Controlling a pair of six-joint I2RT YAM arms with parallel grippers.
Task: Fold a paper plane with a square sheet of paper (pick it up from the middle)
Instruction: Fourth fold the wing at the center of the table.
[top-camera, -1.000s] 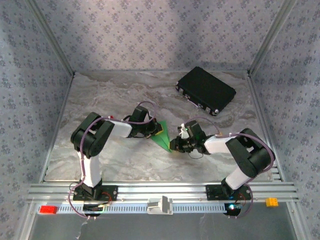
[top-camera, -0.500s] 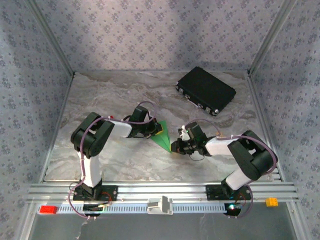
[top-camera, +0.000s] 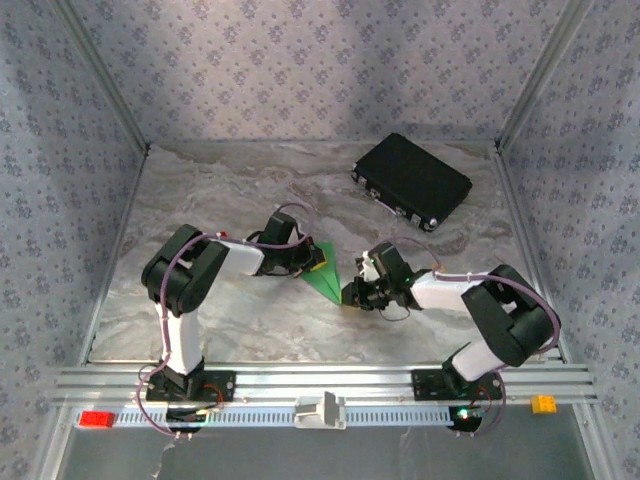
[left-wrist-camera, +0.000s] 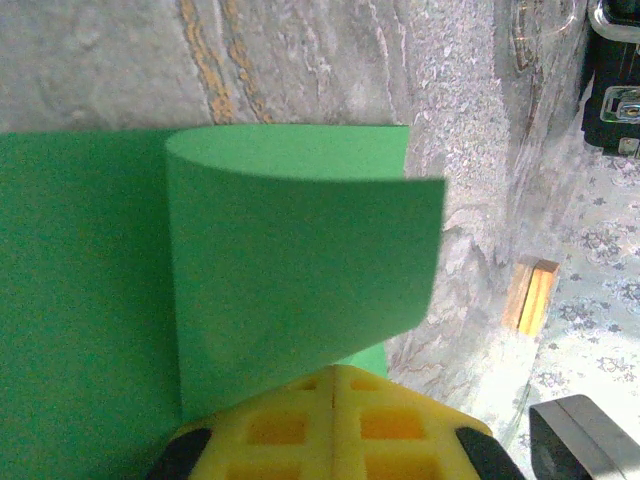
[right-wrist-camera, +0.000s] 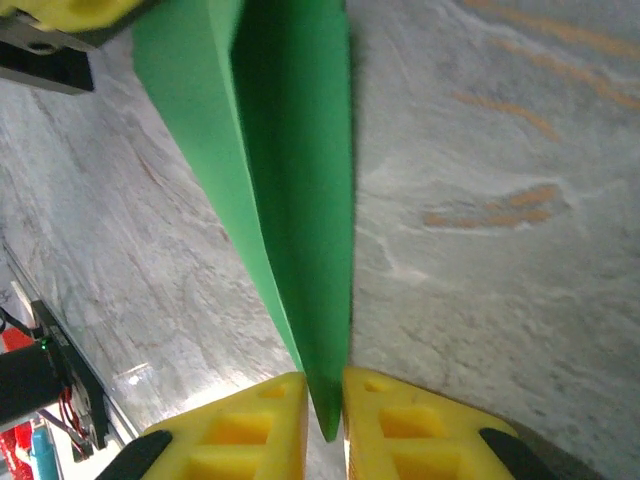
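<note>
My right gripper (right-wrist-camera: 325, 405) is open around the tip of the folded sheet of paper (right-wrist-camera: 295, 150); my left gripper (left-wrist-camera: 333, 415) (fingers pressed together) rests on it, with its curled flap just ahead.

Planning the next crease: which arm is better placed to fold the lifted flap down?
Left, probably: the left end effector is shut just behind the curled flap of the square sheet of paper, while the right end effector is open around the narrow tip.
</note>
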